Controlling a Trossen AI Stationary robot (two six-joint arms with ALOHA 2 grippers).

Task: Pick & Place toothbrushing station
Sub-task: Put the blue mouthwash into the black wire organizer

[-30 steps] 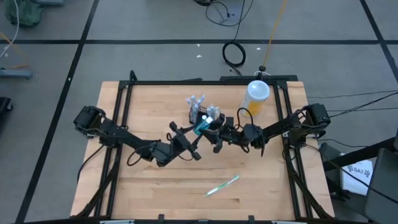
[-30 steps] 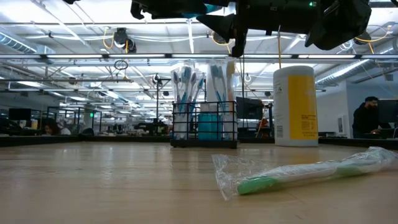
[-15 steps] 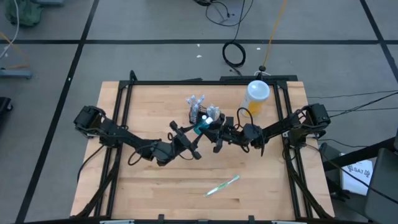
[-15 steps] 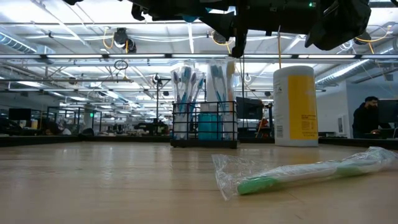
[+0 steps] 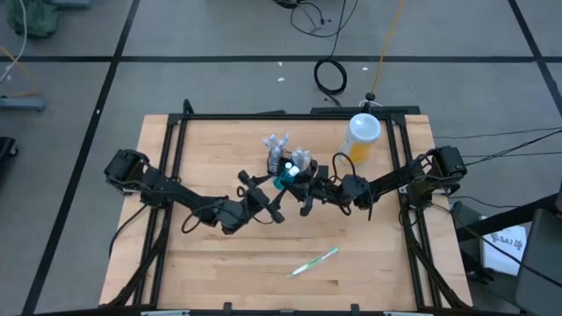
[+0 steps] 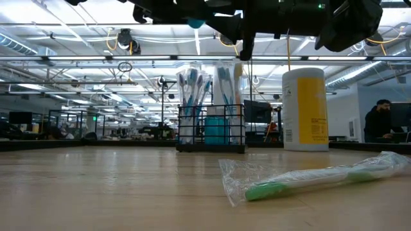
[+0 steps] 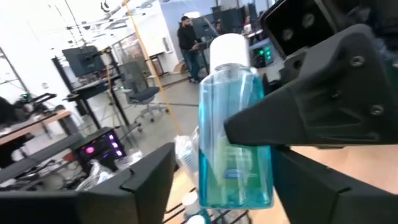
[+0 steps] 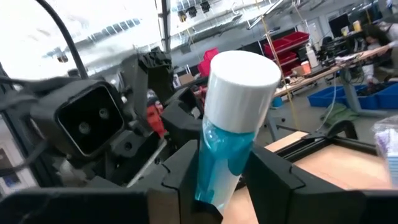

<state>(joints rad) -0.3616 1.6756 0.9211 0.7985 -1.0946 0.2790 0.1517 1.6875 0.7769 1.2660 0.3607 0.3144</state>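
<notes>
The right gripper's (image 8: 224,186) jaws are clamped on a blue bottle (image 8: 227,130) with a white cap. The left gripper's (image 7: 217,180) jaws stand wide either side of it, apart. The toothbrushing station (image 6: 211,128) stands on the table (image 5: 219,263), beside the yellow bottle (image 6: 304,109).

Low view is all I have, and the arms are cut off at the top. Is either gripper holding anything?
Observer: Yes. The right wrist view shows the right gripper clamped on a blue bottle with a white cap.
Operator: And the left one?
Observer: The left gripper faces that same bottle, fingers spread clear of both its sides.
Operator: Where over the table?
Observer: In the high view, both grippers meet mid-table, right next to the caddy.
</notes>
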